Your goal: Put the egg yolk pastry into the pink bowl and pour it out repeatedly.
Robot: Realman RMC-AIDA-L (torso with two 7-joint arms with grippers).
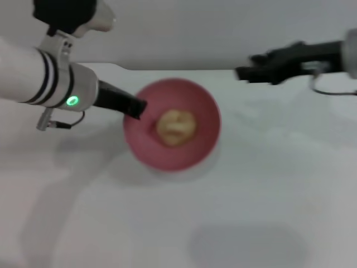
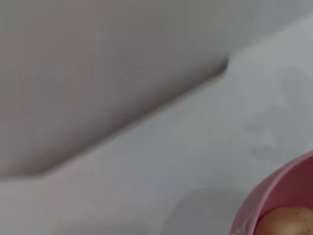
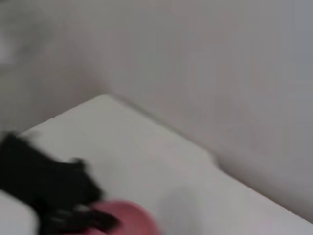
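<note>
The pink bowl (image 1: pixel 207 146) is held up above the white table in the head view. The egg yolk pastry (image 1: pixel 176 127), a pale yellow lump, lies inside it. My left gripper (image 1: pixel 138 108) reaches in from the left and is shut on the bowl's left rim. The left wrist view shows part of the bowl (image 2: pixel 274 196) with the pastry (image 2: pixel 288 223) in it. My right gripper (image 1: pixel 245 72) hovers at the back right, apart from the bowl and holding nothing that I can see. The right wrist view shows my left gripper (image 3: pixel 98 220) at the bowl's rim (image 3: pixel 129 215).
The white table (image 1: pixel 268 184) spreads to the front and right of the bowl. Its back edge (image 1: pixel 184 68) meets a grey wall just behind the bowl. The table's corner shows in the right wrist view.
</note>
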